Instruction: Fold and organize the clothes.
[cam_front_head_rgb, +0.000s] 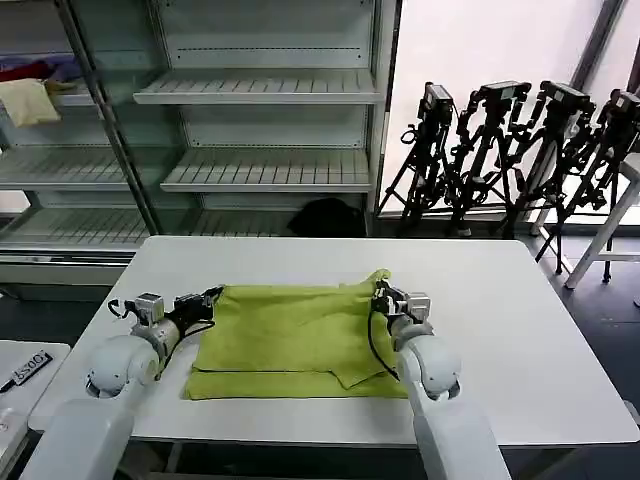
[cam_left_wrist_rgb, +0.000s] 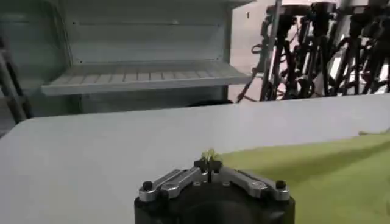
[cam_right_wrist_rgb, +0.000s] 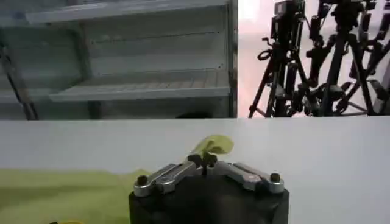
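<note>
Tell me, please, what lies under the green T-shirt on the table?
Around the T-shirt only the white table shows; the cloth is held up at its far edge, doubled along its near edge. Whatever is beneath stays covered.

Glossy white rounded shells cover both forearms, black cables looping along each wrist. The left hand (cam_front_head_rgb: 207, 296) and right hand (cam_front_head_rgb: 381, 293) are black with silver linkage bars, a dark screw at each bar's outer end, on a round black base.
</note>
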